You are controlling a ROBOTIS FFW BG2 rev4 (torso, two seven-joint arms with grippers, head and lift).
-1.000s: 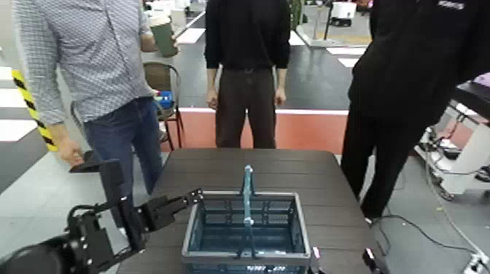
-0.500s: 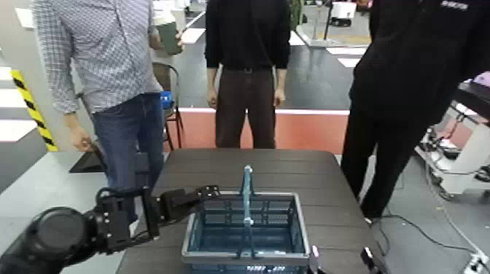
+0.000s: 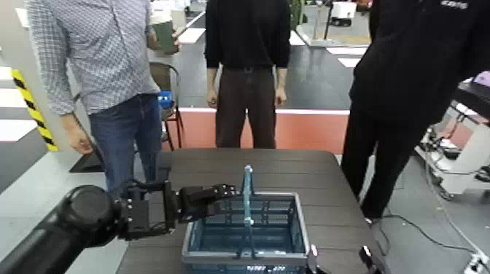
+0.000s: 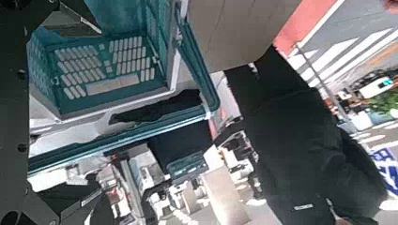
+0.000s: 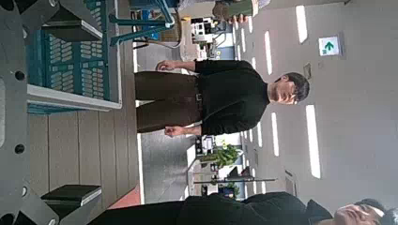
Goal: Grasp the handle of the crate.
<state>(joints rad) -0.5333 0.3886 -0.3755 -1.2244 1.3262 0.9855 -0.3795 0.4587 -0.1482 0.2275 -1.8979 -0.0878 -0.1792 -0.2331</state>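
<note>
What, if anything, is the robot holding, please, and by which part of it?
Nothing is held: the left hand is open near the handle, and the right hand is open near the crate.

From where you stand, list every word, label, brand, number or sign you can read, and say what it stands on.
No text reads clearly.
Black top, person at right: small pale lettering on the chest, too blurred to read.
Green hanging sign: white arrow and figure pictogram, no legible words.

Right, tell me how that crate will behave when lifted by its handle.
The crate looks stiff but light for its size, given its slotted plastic sides. Hung from the narrow handle arching over its middle, it may swing or tip.
</note>
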